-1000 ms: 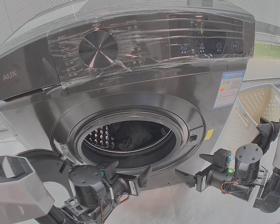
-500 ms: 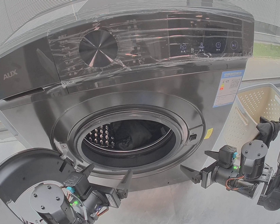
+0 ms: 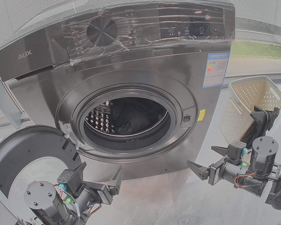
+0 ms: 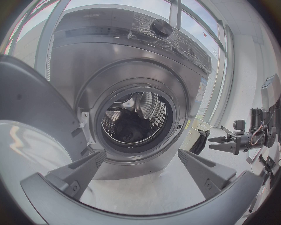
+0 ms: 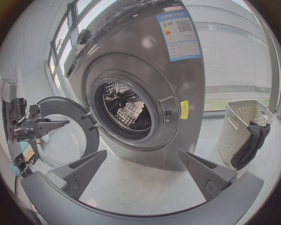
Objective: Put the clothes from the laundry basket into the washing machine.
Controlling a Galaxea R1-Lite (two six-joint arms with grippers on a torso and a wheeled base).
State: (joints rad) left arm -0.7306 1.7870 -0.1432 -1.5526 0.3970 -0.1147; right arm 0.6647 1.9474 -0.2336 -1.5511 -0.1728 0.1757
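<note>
The grey washing machine [image 3: 120, 69] stands in front with its round door [image 3: 25, 151] swung open to the left. Dark clothes [image 3: 131, 117] lie inside the drum [image 4: 131, 126]. At the right, a cream laundry basket [image 3: 249, 102] stands upright beside the machine, with a dark garment [image 3: 260, 121] draped over its rim. My left gripper [image 3: 101, 169] is open and empty, low in front of the door. My right gripper [image 3: 203, 156] is also open and empty, low between the machine and the basket. The basket [image 5: 240, 129] and garment [image 5: 251, 143] show in the right wrist view.
Pale glossy floor [image 3: 167, 204] spreads between the two grippers and the machine's base. Window walls [image 3: 256, 5] run behind and to the right. The open door's glass [image 5: 64, 140] stands close beside the left arm.
The whole head view has shifted, with the machine now farther off. My left arm has drawn back from the drum's mouth, up and to the left. The right gripper sits slightly higher.
</note>
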